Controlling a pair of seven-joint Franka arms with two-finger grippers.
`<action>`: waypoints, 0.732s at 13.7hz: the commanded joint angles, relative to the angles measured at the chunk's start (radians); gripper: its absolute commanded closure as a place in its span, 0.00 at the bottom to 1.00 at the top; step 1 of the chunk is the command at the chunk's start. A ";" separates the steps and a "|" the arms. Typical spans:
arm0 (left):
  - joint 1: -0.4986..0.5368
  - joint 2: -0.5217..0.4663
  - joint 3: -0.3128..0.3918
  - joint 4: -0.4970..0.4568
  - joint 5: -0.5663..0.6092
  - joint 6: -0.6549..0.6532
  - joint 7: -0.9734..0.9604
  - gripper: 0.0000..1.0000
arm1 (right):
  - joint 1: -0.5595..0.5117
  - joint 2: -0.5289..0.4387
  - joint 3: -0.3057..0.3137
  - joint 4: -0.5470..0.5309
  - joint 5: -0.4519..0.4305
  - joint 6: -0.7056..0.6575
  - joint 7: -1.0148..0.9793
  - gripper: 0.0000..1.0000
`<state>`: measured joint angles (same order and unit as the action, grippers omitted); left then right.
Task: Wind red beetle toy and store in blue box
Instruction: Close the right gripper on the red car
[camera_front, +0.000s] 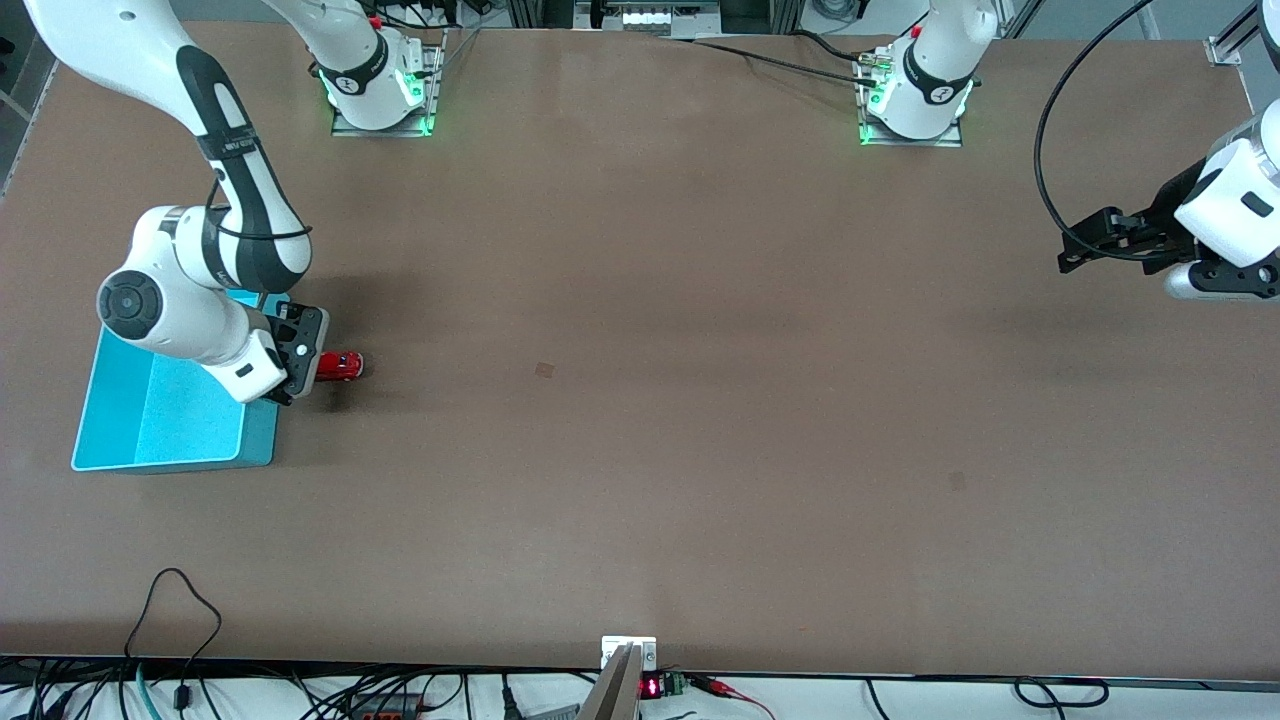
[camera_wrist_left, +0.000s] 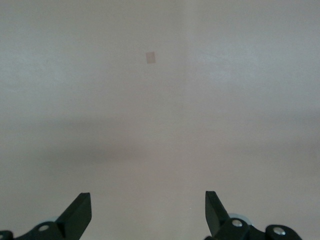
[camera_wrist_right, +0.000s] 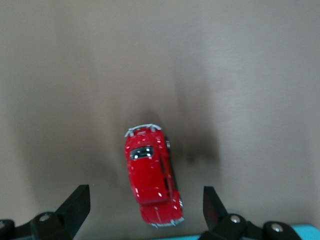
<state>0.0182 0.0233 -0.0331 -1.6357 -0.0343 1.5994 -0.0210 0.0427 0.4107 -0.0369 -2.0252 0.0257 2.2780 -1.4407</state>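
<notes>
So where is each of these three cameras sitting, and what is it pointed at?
Front view: high across the table, facing both arms; right gripper open over the red beetle toy beside the blue box; left gripper open, waiting.
Left wrist view: looks down at bare table past its own fingers.
Right wrist view: looks down at the toy between its fingers.
Shared: front and right wrist views show the toy.

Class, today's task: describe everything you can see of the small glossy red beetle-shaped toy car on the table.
The small glossy red beetle-shaped toy car has a rounded shiny body, dark reflective windows and silvery bumpers. It sits upright on its wheels on the brown table, just outside the light blue plastic box, on its side toward the left arm's end. The open right gripper hangs over it, fingers apart on either side, not touching. Its underside is hidden.
</notes>
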 joint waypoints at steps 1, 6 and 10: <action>-0.004 -0.006 -0.001 0.002 0.019 0.000 0.001 0.00 | -0.011 0.014 0.000 -0.026 0.008 0.021 -0.055 0.00; -0.004 -0.006 -0.001 0.002 0.019 -0.001 0.001 0.00 | -0.003 0.037 0.000 -0.024 0.005 0.109 -0.138 0.00; -0.003 -0.006 -0.001 0.002 0.019 -0.001 0.001 0.00 | 0.002 0.049 0.000 -0.030 0.005 0.113 -0.159 0.00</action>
<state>0.0180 0.0232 -0.0333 -1.6357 -0.0342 1.5994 -0.0210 0.0436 0.4541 -0.0392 -2.0403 0.0257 2.3724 -1.5756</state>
